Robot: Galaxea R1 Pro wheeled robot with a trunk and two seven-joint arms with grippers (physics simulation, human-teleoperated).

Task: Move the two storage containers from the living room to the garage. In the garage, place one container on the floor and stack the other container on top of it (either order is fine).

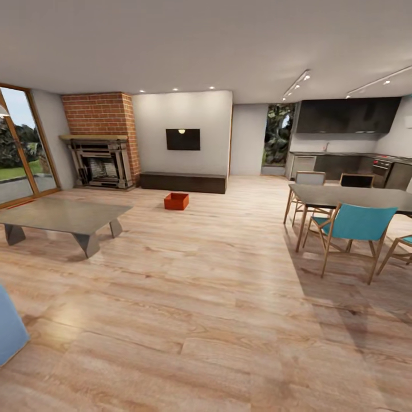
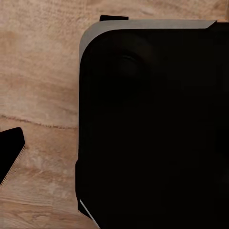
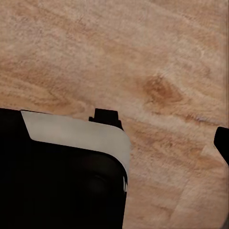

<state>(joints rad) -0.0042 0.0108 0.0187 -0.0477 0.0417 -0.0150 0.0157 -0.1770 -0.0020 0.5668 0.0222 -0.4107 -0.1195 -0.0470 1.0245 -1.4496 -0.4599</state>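
While wide plank floor (image 1: 217, 320) is lying open, one container (image 1: 176, 201) is sitting near the cabinet (image 1: 183, 182); gripper states I cannot tell

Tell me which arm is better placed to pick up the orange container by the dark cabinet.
Neither yet: the storage container sits far across the wood floor, just left of the view's centre, so marginally the left. Both wrist cameras show floor and robot body; drive closer first.
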